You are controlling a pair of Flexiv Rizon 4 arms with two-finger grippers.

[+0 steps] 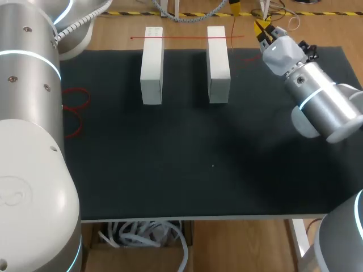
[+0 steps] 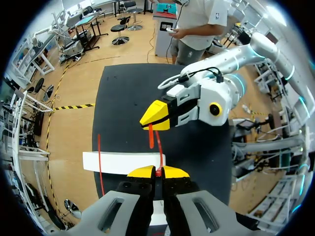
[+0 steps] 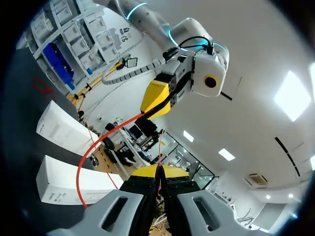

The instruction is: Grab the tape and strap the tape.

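Tape [image 1: 187, 38]: thin red strip, lying straight across the far ends of the two white blocks [image 1: 152, 68] near the far edge of the tabletop [image 1: 187, 164]. Its right-hand end stops just past the right block.

Left claw [image 2: 157, 172]: clenched on a separate piece of tape, with the strip pinched between the yellow tips.
Right claw [image 3: 158, 171]: also clenched on that separate piece. A slack red loop hangs between the two claws, which sit close together.

You appear to be at the strapping stage, with the grab done and the wrap not yet made.

Risks to watch:
- The strip is narrow and each claw holds it only at the tips. A sharp pull, or a pull at an angle, could slip it out of one claw.
- Hard tension along the run could drag or tip a block, since nothing visible anchors them.
- The slack loop could snag on a fingertip.
- With the claws this near, a crossing move could knock them together.

Spare red loops [image 1: 74, 99] lie at the left edge. Keep them out of the wrap.
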